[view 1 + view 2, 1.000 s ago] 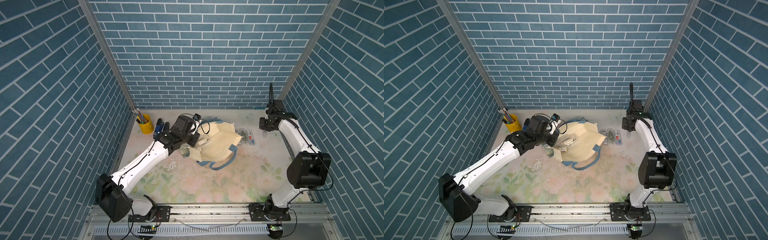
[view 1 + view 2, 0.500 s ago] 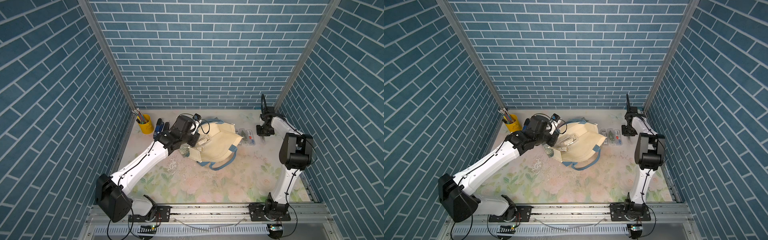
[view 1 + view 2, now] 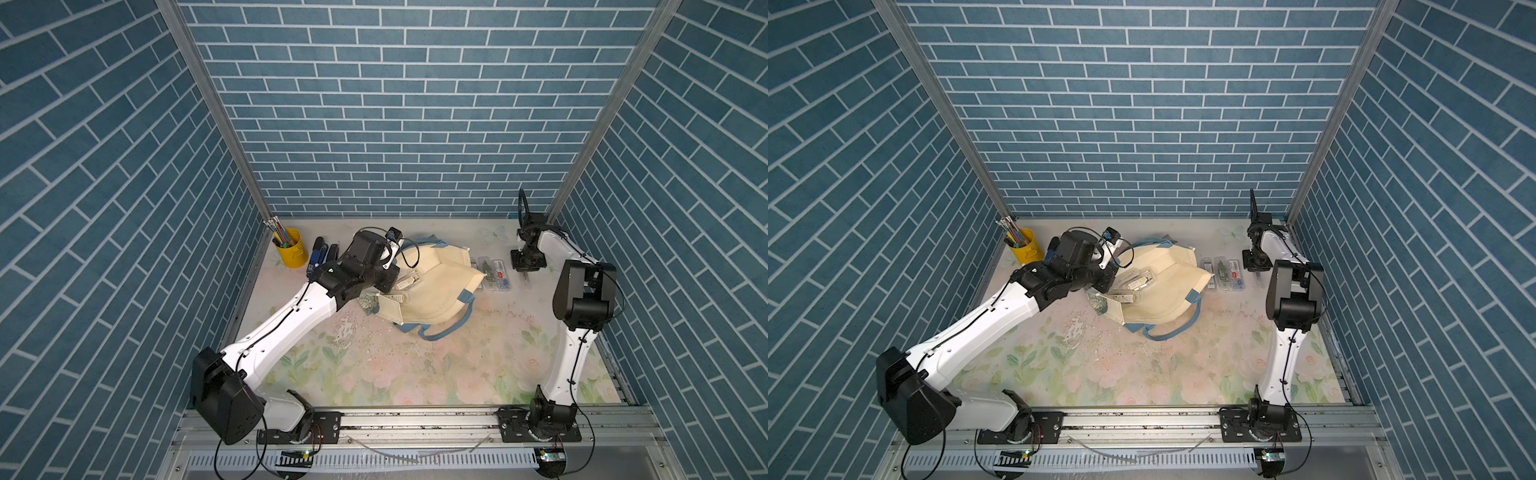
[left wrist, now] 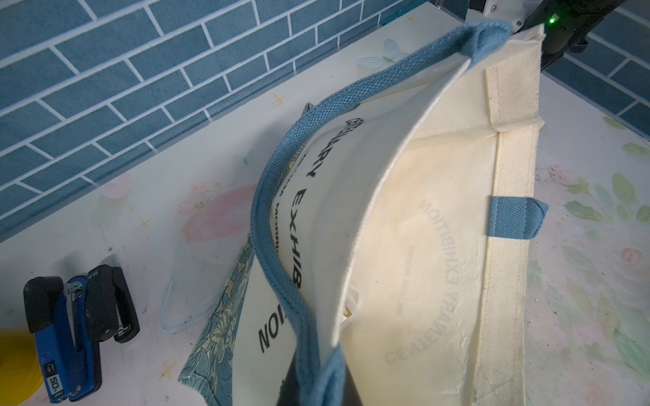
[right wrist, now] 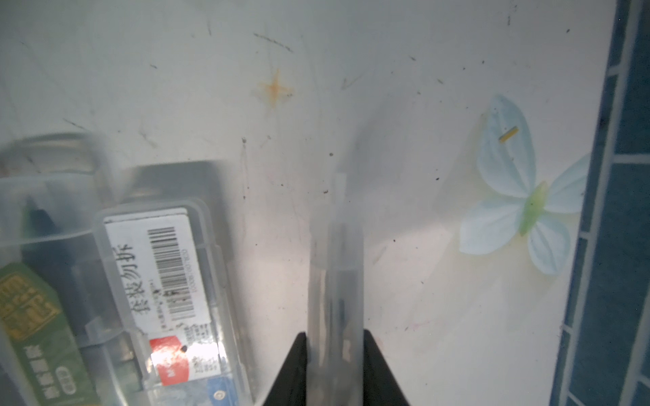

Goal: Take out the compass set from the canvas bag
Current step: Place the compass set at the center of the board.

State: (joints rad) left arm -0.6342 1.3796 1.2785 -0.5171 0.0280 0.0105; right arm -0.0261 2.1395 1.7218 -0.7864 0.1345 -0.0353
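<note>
The cream canvas bag [image 3: 436, 291] [image 3: 1167, 291] lies at the back middle of the table, its mouth held up. My left gripper [image 3: 388, 276] [image 4: 316, 386] is shut on the bag's rim and blue strap [image 4: 278, 225]. Clear cases [image 3: 1133, 286] show inside the bag. My right gripper [image 3: 527, 272] [image 5: 335, 351] points down at the back right. Its fingers [image 5: 295, 365] press both sides of a clear compass set [image 5: 336, 281] that stands on edge on the table. Three more clear cases [image 3: 492, 272] [image 5: 158, 274] lie flat between bag and right gripper.
A yellow cup of pencils [image 3: 286, 249] and a blue-black stapler [image 3: 318, 257] [image 4: 70, 334] sit at the back left beside my left arm. The right wall [image 5: 619, 211] is close to my right gripper. The bag's second blue handle [image 3: 444, 328] trails toward the front.
My right arm has moved its elbow toward the back and brought the clear case down to the table, right of the flat cases. The left arm and the bag have not moved.
</note>
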